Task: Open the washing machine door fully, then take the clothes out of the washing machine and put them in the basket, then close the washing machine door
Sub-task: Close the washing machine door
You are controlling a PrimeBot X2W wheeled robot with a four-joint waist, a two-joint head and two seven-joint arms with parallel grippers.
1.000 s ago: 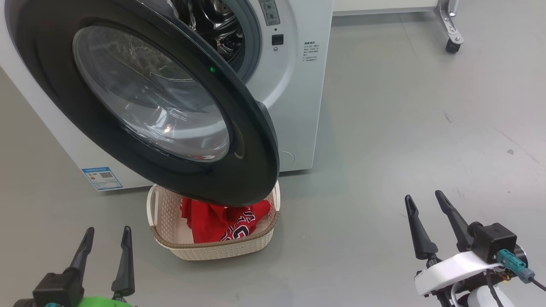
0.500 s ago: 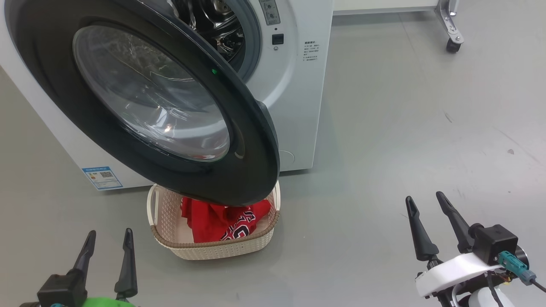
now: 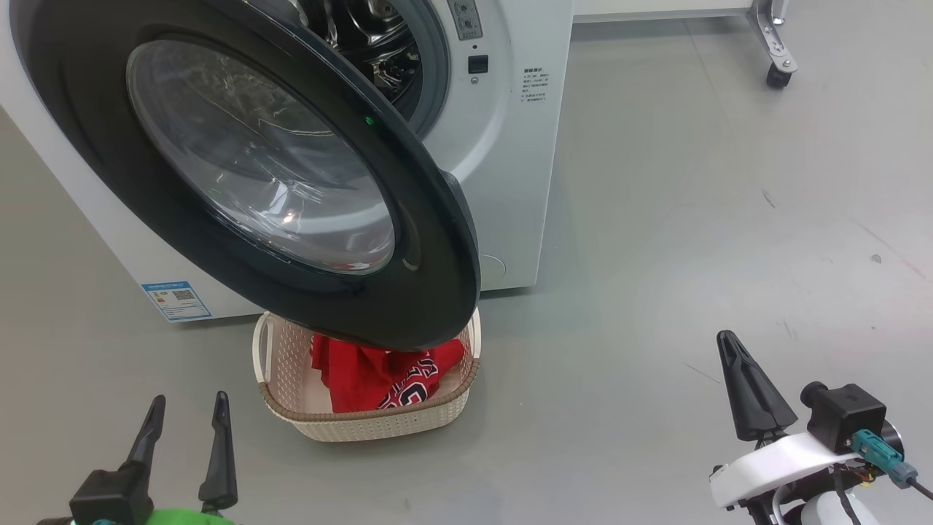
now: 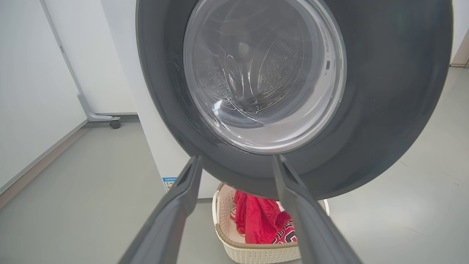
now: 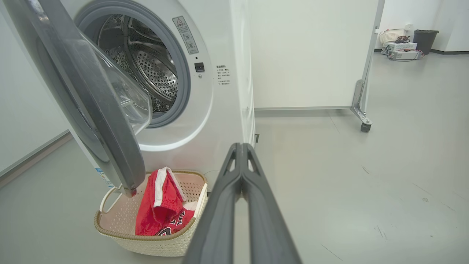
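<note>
Red jersey and shorts (image 3: 379,375) in cream perforated plastic basket (image 3: 364,429), beneath open black-rimmed glass door (image 3: 73,146).
Unloading appears done; closing remains. Left gripper (image 3: 188,399) fingers apart, right gripper (image 3: 727,341) fingers together, both empty.

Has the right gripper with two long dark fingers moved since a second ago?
Yes: the right gripper shut, fingers meeting; no drift relative to the cream perforated basket.

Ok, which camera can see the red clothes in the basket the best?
The right wrist view: the clothes lie in plain sight in the basket, white stripe and lettering showing. In the head view the washing machine door hides their upper part. The left wrist view shows them low down, under the door's rim.
</note>
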